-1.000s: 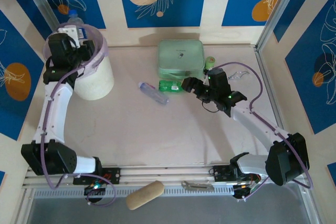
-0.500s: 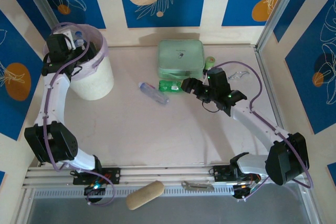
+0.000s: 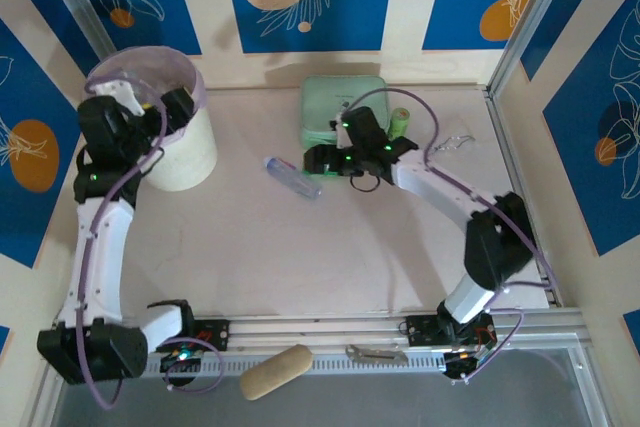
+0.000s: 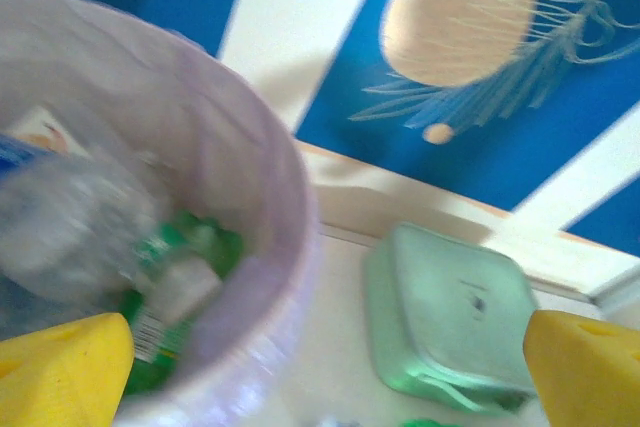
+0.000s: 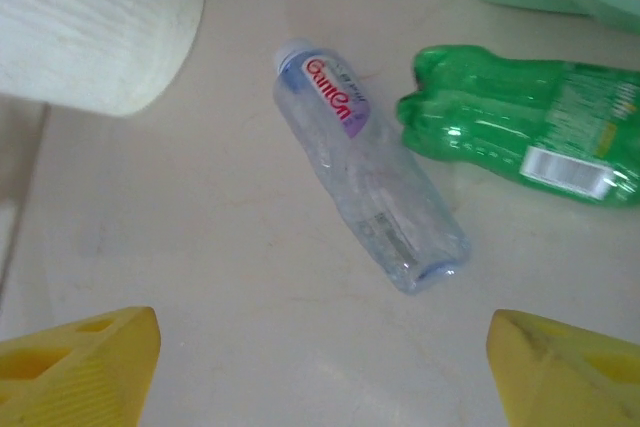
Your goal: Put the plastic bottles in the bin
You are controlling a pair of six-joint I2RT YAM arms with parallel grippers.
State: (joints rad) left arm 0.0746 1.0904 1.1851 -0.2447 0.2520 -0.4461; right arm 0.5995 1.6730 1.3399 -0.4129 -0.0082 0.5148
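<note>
Bottles (image 4: 170, 287) are seen in the bin (image 4: 285, 207); a clear bottle (image 5: 365, 192) and green bottle (image 5: 500, 132) are left. Left gripper (image 4: 325, 367) and right gripper (image 5: 322, 362) are spread wide.

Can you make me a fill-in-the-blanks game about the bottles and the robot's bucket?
1. The clear plastic bottle lies on its ____ on the pale table.
2. Next to it lies a ____ plastic bottle with a barcode label.
3. The round cream-white bin with the lilac bag liner holds several ____.
4. The right gripper has its yellow fingers wide ____.
Missing words: side, green, bottles, open.
</note>
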